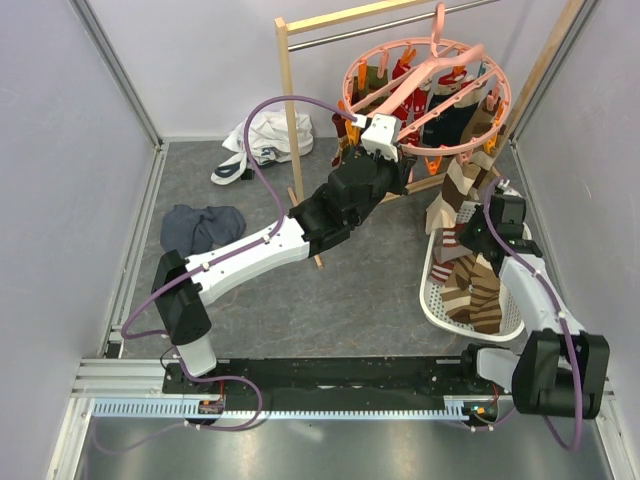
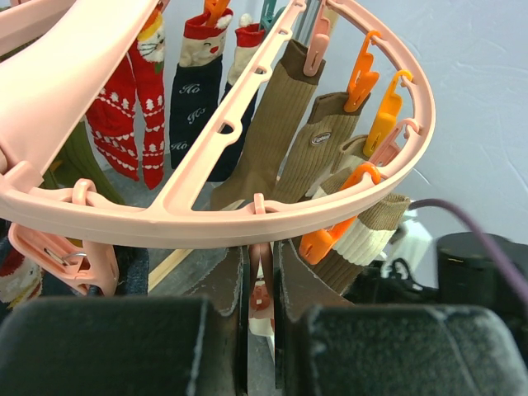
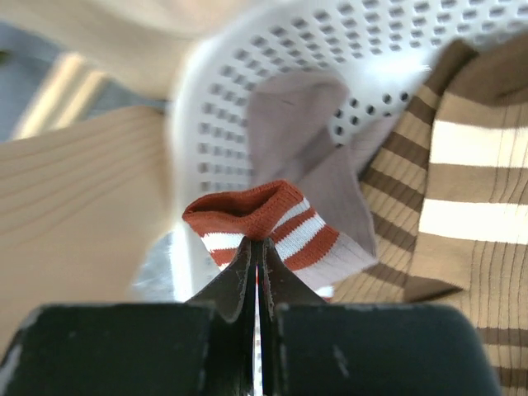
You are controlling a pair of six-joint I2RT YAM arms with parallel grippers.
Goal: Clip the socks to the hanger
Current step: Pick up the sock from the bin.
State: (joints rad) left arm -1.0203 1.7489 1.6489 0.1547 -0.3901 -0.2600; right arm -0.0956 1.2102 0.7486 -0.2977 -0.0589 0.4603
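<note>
The pink round hanger point(image 1: 425, 95) hangs from the rail with several socks point(image 2: 272, 124) clipped to it. Its ring point(image 2: 206, 221) crosses the left wrist view. My left gripper point(image 1: 385, 138) is at the ring's near edge. In its wrist view the left gripper point(image 2: 261, 257) has its jaws closed on a pink clip point(image 2: 261, 285) hanging under the ring. My right gripper point(image 1: 468, 238) is over the basket. In its wrist view the right gripper point(image 3: 257, 247) is shut on the red-and-white cuff of a grey sock point(image 3: 272, 213). Brown striped socks point(image 1: 475, 290) fill the basket.
A white perforated basket point(image 1: 432, 305) stands at the right, also in the right wrist view point(image 3: 247, 82). The wooden-framed rail point(image 1: 290, 110) stands at the back. A white garment point(image 1: 265, 140) and a dark blue-grey cloth bundle point(image 1: 200, 225) lie on the left floor.
</note>
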